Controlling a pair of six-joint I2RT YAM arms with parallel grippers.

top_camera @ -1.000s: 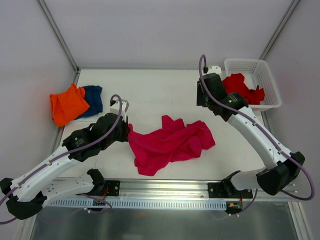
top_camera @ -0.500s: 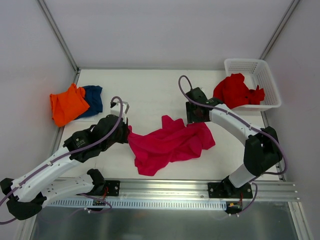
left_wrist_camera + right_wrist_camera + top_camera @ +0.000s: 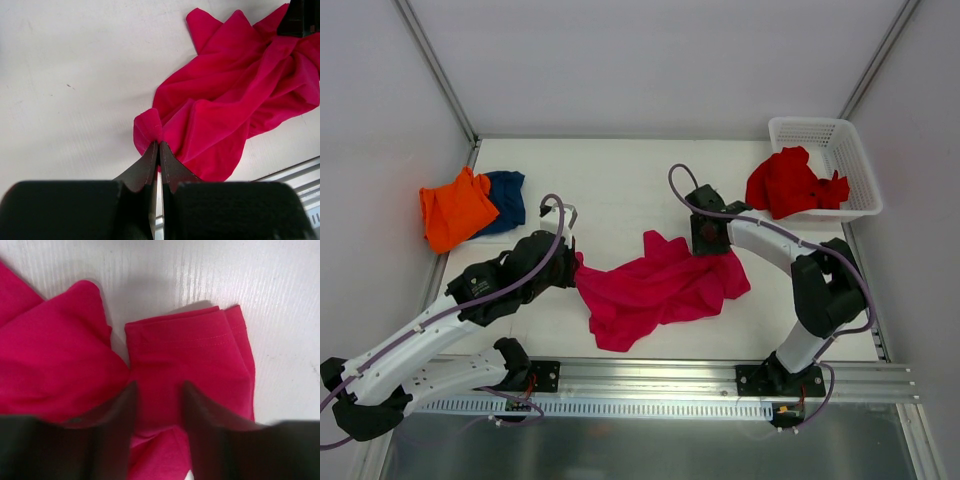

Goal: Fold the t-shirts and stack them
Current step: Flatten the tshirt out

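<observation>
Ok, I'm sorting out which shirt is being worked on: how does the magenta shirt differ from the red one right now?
The magenta shirt lies spread and rumpled on the table. The red shirt is bunched in the basket, spilling over its rim. The left gripper pinches the magenta shirt's left edge, and the right gripper sits over its right end with jaws apart. Nothing touches the red shirt. Both are unfolded.
</observation>
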